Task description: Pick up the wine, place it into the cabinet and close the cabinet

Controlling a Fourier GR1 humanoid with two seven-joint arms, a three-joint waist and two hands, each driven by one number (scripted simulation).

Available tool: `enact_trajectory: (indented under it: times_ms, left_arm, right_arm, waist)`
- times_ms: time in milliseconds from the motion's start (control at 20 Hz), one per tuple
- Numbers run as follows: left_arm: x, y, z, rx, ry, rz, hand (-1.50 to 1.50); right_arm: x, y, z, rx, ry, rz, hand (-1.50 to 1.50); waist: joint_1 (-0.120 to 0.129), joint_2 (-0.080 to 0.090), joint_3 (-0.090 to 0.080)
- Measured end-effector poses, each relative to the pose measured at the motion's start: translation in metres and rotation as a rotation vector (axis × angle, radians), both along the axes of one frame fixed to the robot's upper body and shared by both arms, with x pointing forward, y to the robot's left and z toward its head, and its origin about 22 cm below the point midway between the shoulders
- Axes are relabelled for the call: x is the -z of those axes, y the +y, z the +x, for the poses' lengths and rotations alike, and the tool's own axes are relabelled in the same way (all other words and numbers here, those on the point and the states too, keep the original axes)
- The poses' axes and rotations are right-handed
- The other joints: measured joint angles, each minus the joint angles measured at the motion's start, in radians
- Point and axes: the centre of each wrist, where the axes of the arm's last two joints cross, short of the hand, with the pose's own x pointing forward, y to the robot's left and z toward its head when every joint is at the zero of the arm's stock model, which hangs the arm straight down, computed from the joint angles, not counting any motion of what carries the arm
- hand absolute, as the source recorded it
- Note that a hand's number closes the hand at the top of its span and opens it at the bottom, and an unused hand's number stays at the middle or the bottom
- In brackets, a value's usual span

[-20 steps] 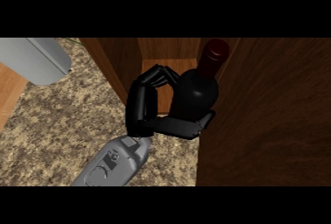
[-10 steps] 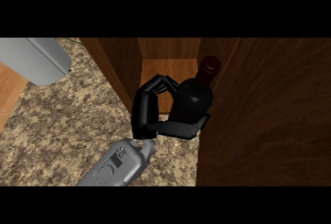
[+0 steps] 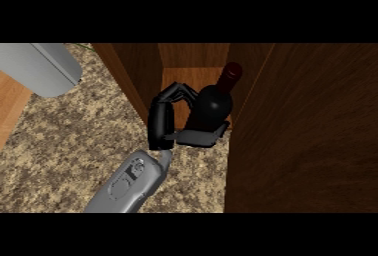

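The dark wine bottle [image 3: 214,102] with a dark red cap stands upright, leaning slightly right, in the opening of the wooden cabinet [image 3: 188,75]. Its base is at the front edge of the cabinet floor; I cannot tell whether it rests there. My left hand [image 3: 161,125] is on the bottle's left side. Its fingers [image 3: 177,94] curl round the bottle's shoulder and its thumb [image 3: 199,137] lies across the near side of its body. The grey forearm [image 3: 129,182] comes up from the lower edge. My right hand is not in the picture.
The open cabinet door [image 3: 310,130] fills the right side as a tall wooden wall close to the bottle. The cabinet's left wall [image 3: 133,75] stands just beside my fingers. A grey rounded appliance [image 3: 37,67] sits at the top left on the speckled counter [image 3: 66,145].
The bottle's top has come down in the view and a little to the left, with the hand still round it. Over the last half second the hand and bottle have moved further into the cabinet.
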Motion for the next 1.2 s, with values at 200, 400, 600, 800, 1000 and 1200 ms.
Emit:
enact_trajectory:
  times_ms: [200,400,600,800,1000,1200]
  left_arm:
    - [0.004,0.006,0.007,-0.026,-0.006,-0.005,1.5]
    - [0.01,0.017,0.016,-0.045,-0.013,-0.02,1.5]
    - [0.016,0.019,0.028,-0.053,0.011,-0.027,1.5]
    - [0.013,0.021,0.039,-0.035,0.033,-0.035,1.5]
    - [0.015,0.02,0.048,-0.039,0.057,-0.044,1.5]
    - [0.016,0.024,0.064,-0.048,0.075,-0.018,1.5]
  right_arm:
    - [-0.001,0.0,0.002,0.005,-0.016,0.008,-1.5]
    - [0.001,-0.004,0.002,0.011,-0.021,-0.004,-1.5]
    - [0.001,-0.002,0.002,0.0,-0.019,0.0,-1.5]
    - [-0.001,-0.005,0.003,0.013,-0.021,0.004,-1.5]
    - [0.002,-0.006,0.002,0.007,-0.018,0.005,-1.5]
    - [0.004,-0.006,0.002,0.006,-0.015,0.011,-1.5]
  waist:
    - [0.002,0.0,0.0]
    - [0.002,0.001,0.0]
    - [-0.003,0.002,0.0]
    - [-0.002,0.001,0.0]
    - [-0.006,0.002,0.0]
    - [-0.009,0.003,0.0]
